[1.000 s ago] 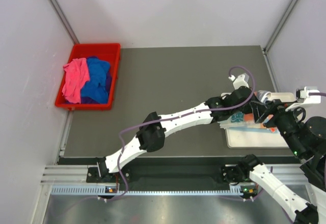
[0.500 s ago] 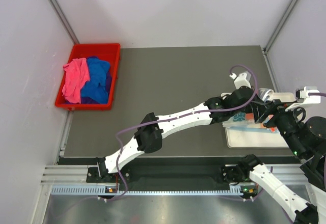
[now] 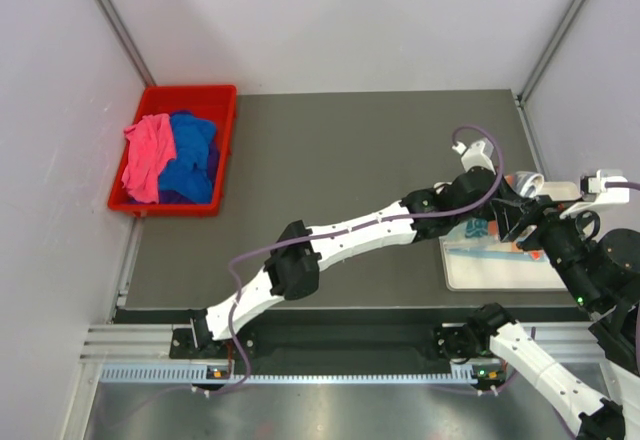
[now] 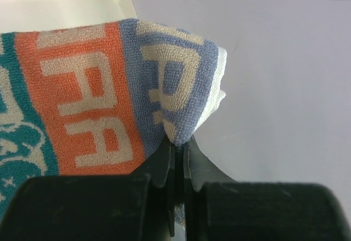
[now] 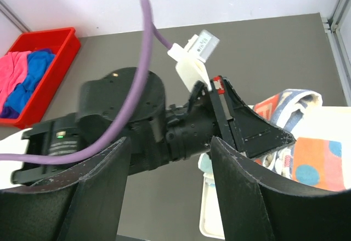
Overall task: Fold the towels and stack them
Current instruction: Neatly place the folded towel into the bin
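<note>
Dark grey table (image 3: 350, 180), pale walls around it. At far-left corner, red bin (image 3: 190, 89) with pink towel (image 3: 148, 155), royal blue towel (image 3: 195, 160) and a sliver of purple towel (image 5: 6, 111), all crumpled and unfolded. By the right edge, toward the near corner, white tray (image 3: 500, 275), apparently the stacking spot. On it, cream lettered towel (image 4: 98, 93) with teal, orange and blue bands. Left claw (image 4: 178, 150) pinched tight on one corner of that towel, corner raised and curled off the tray. Probably held so to draw the edge across for a fold, or to square the cloth on the tray. Right claw (image 5: 170, 142) spread wide, gripping nothing, poised just above the left wrist and the towel, perhaps placed to pin the cloth down. Judged early in the task: one towel at the tray, the others in the bin, well apart across the table.
</note>
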